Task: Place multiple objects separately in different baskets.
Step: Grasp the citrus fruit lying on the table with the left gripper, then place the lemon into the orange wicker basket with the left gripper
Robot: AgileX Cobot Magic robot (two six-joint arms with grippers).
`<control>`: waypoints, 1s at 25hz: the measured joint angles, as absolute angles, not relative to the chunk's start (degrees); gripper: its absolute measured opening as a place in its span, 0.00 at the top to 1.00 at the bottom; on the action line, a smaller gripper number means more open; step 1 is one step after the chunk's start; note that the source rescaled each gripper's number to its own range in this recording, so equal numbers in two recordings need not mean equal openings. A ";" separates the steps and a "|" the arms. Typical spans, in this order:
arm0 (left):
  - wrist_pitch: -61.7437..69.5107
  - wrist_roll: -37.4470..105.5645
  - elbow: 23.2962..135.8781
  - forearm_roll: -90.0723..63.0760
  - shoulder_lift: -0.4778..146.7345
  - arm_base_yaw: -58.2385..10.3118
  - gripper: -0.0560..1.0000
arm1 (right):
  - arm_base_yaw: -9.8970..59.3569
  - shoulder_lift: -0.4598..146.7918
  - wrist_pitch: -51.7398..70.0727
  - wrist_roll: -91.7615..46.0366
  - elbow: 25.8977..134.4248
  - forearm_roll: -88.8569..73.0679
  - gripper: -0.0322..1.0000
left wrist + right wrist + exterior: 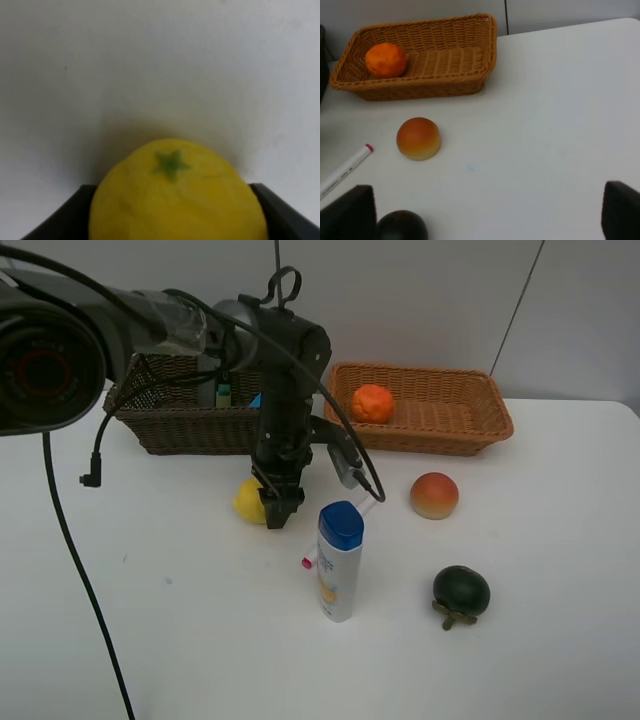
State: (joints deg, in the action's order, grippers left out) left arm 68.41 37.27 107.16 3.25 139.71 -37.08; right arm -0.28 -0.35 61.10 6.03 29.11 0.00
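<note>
A yellow lemon [248,500] [175,200] lies on the white table in front of the dark brown basket [170,425]. My left gripper [274,508] [171,189] reaches down over it, both black fingers [60,220] pressed against its sides. In the light tan basket [440,425] [445,60] rests an orange [372,403] [385,60]. A peach [434,495] [418,138], a mangosteen [460,593] [402,226], a white blue-capped bottle [338,560] and a pink-tipped marker [307,562] [345,170] sit on the table. My right gripper [485,220] hovers open near the mangosteen.
Something green [223,395] and something blue [255,400] show inside the dark basket, half hidden by the arm. A black cable [70,540] hangs over the table's left side. The bottle stands close to the left gripper's right.
</note>
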 joint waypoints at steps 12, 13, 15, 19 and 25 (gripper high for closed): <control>68.85 35.27 111.60 3.02 138.54 -37.08 0.51 | -0.28 -0.35 61.10 6.03 29.11 0.00 0.00; 68.85 34.73 112.68 3.01 137.95 -37.08 0.51 | -0.28 -0.35 61.10 6.03 29.11 0.00 0.00; 68.85 33.13 114.69 2.88 135.92 -37.08 0.51 | -0.28 -0.35 61.10 6.03 29.11 0.00 0.00; 68.85 29.39 119.11 1.54 131.46 -37.08 0.51 | -0.28 -0.35 61.10 6.03 29.11 0.00 0.00; 52.21 24.12 122.05 -6.24 130.81 -37.08 0.51 | -0.28 -0.35 61.10 6.03 29.11 0.00 0.00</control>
State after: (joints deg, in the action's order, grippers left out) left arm 52.21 24.12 122.05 -6.24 130.81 -37.08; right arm -0.28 -0.35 61.10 6.03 29.11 0.00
